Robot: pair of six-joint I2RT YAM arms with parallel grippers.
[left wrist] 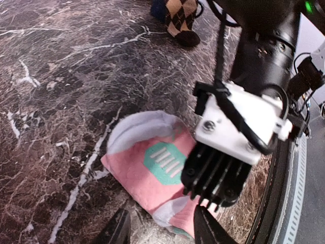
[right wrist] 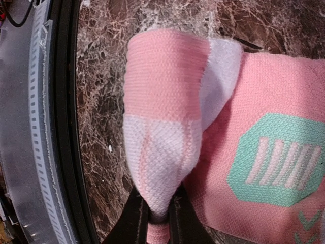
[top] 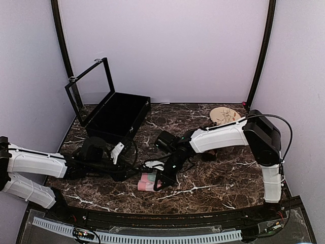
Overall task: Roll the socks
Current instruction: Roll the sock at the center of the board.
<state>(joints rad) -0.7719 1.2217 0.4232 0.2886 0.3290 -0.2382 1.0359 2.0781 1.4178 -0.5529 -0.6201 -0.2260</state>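
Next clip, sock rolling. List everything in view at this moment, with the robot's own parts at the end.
pink sock: one, pink with pale grey ends and a green patch, near middle of the table, one end lifted and folded over
argyle sock: one, black with tan diamonds, apart from the pink sock, at the top edge of the left wrist view
box: one, black, lid raised, far left of the table
plate: one, tan, far right, partly behind the right arm
table: one, dark brown marble with white veins
left gripper: one, black, open, fingers above and just short of the pink sock
right gripper: one, black, shut on the pink sock's pale end
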